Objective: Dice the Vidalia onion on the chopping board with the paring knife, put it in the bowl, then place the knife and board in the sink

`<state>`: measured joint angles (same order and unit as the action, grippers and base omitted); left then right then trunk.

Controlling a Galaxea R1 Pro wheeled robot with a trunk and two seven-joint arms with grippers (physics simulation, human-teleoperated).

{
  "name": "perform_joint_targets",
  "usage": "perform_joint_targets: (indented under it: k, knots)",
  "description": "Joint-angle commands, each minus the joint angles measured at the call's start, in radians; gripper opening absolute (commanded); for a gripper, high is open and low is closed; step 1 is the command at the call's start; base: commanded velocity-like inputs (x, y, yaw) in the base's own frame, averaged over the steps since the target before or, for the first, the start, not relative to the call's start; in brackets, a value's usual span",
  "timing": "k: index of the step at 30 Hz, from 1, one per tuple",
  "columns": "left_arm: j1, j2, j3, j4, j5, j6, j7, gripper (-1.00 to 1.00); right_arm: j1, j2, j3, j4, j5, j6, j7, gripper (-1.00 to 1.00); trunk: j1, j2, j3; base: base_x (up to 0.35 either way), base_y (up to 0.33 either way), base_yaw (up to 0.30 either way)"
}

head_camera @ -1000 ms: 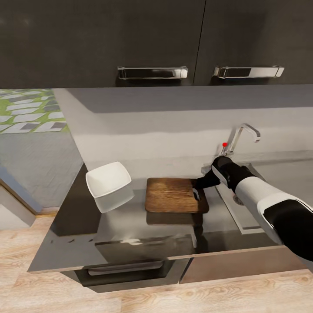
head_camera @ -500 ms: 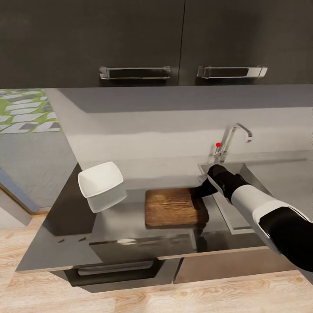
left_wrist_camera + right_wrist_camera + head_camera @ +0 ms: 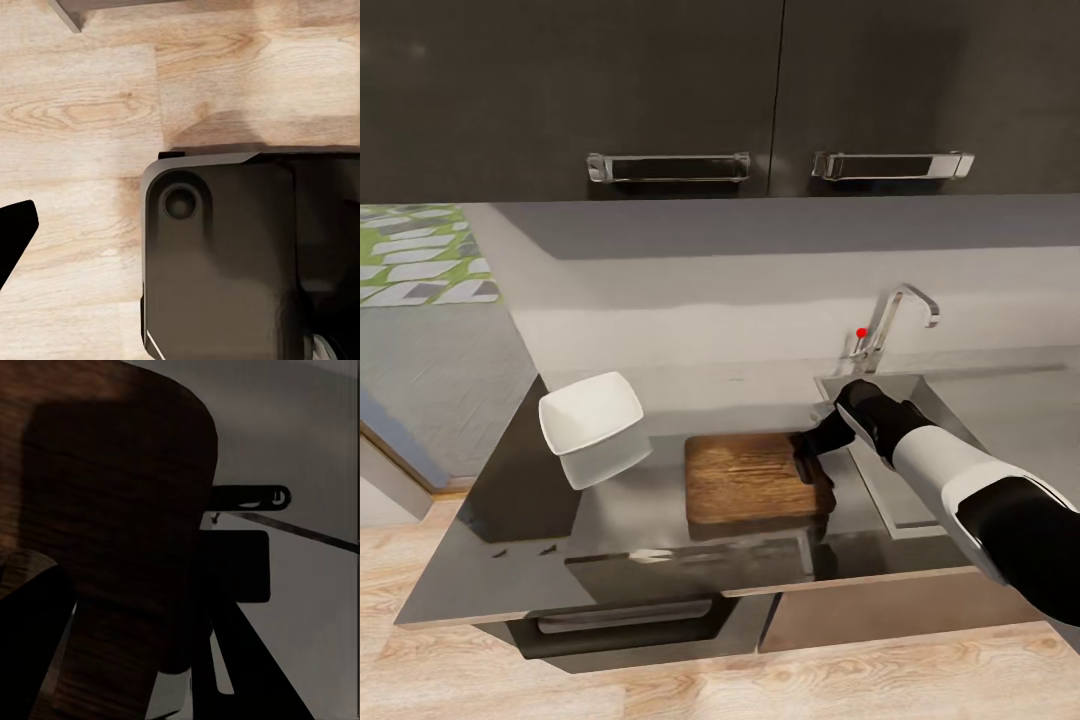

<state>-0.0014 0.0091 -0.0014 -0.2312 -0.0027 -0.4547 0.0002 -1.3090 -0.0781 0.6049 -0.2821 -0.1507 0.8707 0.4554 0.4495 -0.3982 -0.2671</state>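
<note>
The long smooth grey table [image 3: 660, 530] carries every item of the task along one line, within the right arm's reach. The grey steel sink [image 3: 920, 385], with its curved chrome tap [image 3: 900, 310], is let into the table's right end; its basin is largely hidden behind the arm, and no onion can be made out.

The dark brown wooden chopping board [image 3: 755, 478] lies flat at the table's middle, just beside the sink, long axis running left to right along the table edge, its right end toward the sink. This closeness probably suits the final transfer into the basin.

The white shallow square bowl [image 3: 592, 418] stands well apart, left of the board, upright on its base with its opening facing up.

The right gripper [image 3: 812, 447] is at the board's right end; in the right wrist view the board [image 3: 112, 525] lies between its dark jaws, which stand apart on either side. Whether they press it cannot be told. The left gripper's jaws cannot be judged.
</note>
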Motion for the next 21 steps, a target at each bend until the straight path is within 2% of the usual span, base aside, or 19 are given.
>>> perform_joint_targets:
  k: [1,21]
  knots:
    - [0.000,0.000,0.000,0.000,0.000,-0.002,0.000,1.00,-0.001,-0.001,0.007,-0.002,-0.013,0.004,-0.001,-1.00,0.001,-0.002,-0.002,0.000,0.000,0.000]
    - [0.000,0.000,0.000,0.000,0.000,-0.002,0.000,1.00,-0.001,-0.005,0.007,0.000,-0.010,-0.018,-0.002,-1.00,0.001,-0.002,-0.002,0.000,0.008,0.000]
